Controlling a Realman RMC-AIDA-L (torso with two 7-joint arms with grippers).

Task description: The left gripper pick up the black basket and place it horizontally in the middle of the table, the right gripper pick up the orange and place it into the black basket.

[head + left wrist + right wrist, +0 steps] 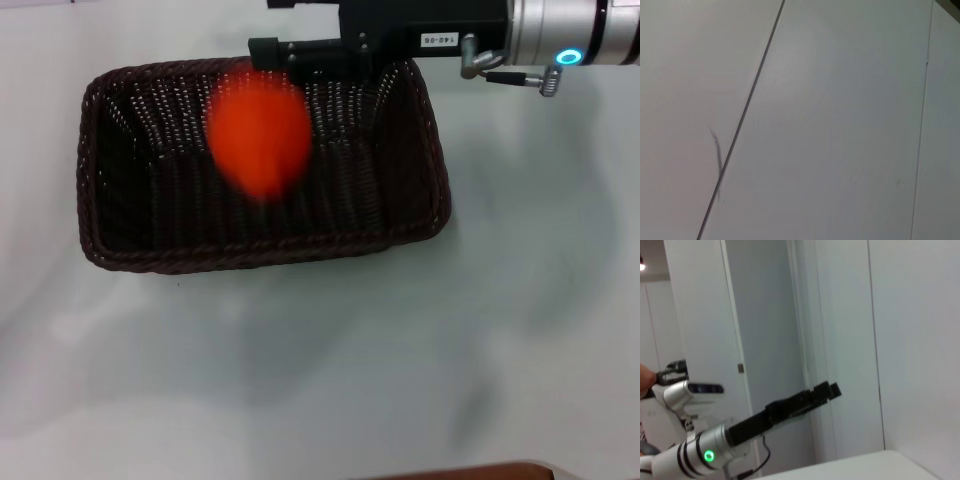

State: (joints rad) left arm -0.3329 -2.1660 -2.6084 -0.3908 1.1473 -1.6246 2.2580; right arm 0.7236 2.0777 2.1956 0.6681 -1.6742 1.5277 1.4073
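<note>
Head view: one orange [259, 135] blurred over one black basket [110, 215], right gripper [268, 50] above, grip unclear.

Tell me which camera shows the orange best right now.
The head view: the orange appears blurred over the black basket, just below the right gripper. Both wrist views show none of it, only pale panels and an arm.

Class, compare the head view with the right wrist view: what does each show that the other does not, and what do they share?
Only the head view shows the black basket on the table, the blurred orange over its inside, and the right claw above the basket's far rim. Only the right wrist view shows white wall panels and the other arm, with its green ring light. Both show a robot arm and a white surface.
</note>
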